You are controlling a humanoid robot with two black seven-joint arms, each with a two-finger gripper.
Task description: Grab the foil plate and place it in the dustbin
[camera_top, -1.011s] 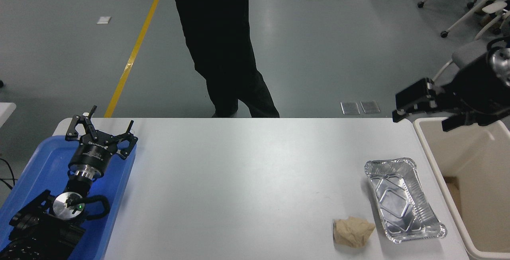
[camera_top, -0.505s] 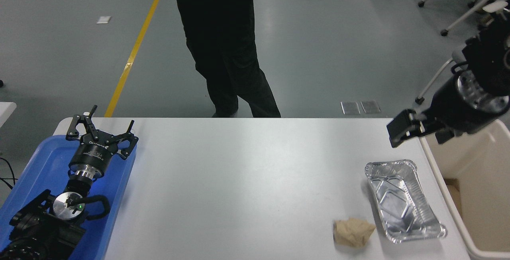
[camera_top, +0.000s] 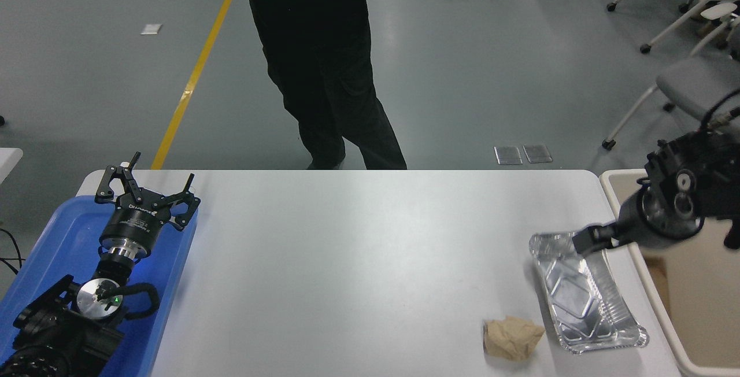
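Right gripper (camera_top: 588,239) has dropped from up near the dustbin (camera_top: 694,359) to the far end of the foil plate (camera_top: 587,293), though I can't tell if its fingers are apart or pinched on the rim. Plate's flat on the table by a paper wad (camera_top: 511,336), so lifting and binning remain. Left gripper (camera_top: 147,189) sits splayed over the blue tray (camera_top: 52,238).
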